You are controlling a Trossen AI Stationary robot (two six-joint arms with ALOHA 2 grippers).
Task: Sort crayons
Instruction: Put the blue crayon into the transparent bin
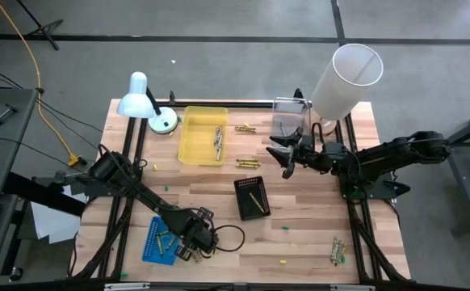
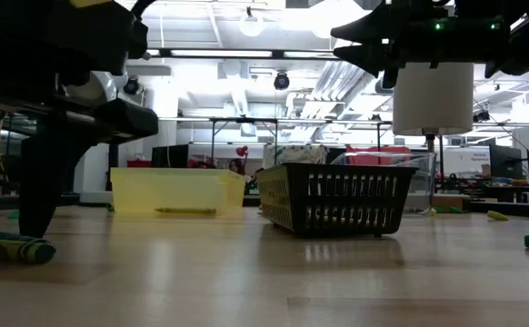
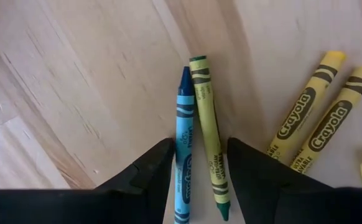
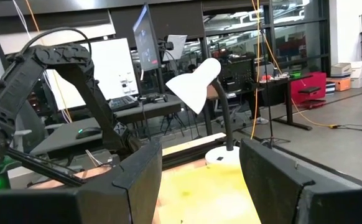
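left gripper (image 3: 198, 180) straddling blue crayon (image 3: 183, 155) — fingers apart

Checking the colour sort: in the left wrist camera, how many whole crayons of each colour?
Blue crayon: 1
Green crayon: 1
Yellow crayons: 2
Total: 4

Left claw (image 3: 199, 171) lowered, parted; right claw (image 4: 199, 180) raised, parted.
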